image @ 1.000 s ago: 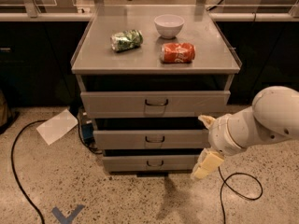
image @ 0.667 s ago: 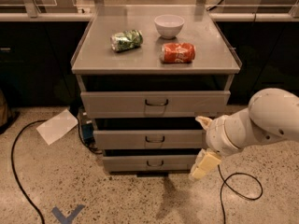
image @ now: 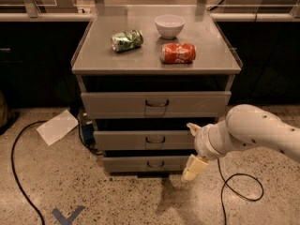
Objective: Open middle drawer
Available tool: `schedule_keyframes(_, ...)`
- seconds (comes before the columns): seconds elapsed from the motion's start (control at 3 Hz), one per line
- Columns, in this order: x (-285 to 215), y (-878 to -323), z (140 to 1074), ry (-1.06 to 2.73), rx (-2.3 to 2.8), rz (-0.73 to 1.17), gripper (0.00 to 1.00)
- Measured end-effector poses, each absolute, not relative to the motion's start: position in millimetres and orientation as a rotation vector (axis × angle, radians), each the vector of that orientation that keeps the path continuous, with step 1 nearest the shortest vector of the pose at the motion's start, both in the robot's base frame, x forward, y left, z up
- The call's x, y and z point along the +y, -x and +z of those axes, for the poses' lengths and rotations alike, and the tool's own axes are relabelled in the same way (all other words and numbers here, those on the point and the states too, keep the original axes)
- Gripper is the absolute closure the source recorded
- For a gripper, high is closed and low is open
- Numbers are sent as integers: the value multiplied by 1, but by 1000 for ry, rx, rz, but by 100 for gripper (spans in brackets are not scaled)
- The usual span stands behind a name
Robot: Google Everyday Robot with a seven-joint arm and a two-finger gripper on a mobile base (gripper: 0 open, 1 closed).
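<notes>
The middle drawer [image: 126, 140] is the long low grey front with a small dark wire handle [image: 155, 140] at its centre, between a taller top drawer [image: 117, 104] and a narrower bottom drawer [image: 126, 164]. It looks pushed in, and none of its inside shows. My gripper [image: 193, 148] is in front of the right end of the middle and bottom drawer fronts, to the right of the handle. Its cream fingers [image: 194, 167] are spread apart, one up and one down, holding nothing.
On the grey cabinet top [image: 98, 55] lie a green crushed can [image: 126, 40], a red can [image: 178, 53] and a white bowl [image: 169, 26]. A white paper sheet [image: 57, 126] and a black cable [image: 18, 172] lie on the floor at left. Another cable [image: 239, 186] lies at right.
My arm and gripper have moved a little to the left, closer to the drawer fronts. The drawers have not moved.
</notes>
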State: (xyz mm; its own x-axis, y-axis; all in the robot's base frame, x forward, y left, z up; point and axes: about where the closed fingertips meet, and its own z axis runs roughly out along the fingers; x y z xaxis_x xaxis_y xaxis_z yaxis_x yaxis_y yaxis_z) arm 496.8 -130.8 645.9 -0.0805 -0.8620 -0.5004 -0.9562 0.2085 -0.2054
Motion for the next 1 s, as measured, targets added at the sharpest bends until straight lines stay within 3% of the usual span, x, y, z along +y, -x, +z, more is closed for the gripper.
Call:
schedule_keyframes(0.67, -134, -546, 571, 1641, 1969, 192, 0)
schedule_keyframes(1.0, -130, -560, 535, 1555, 1945, 307, 0)
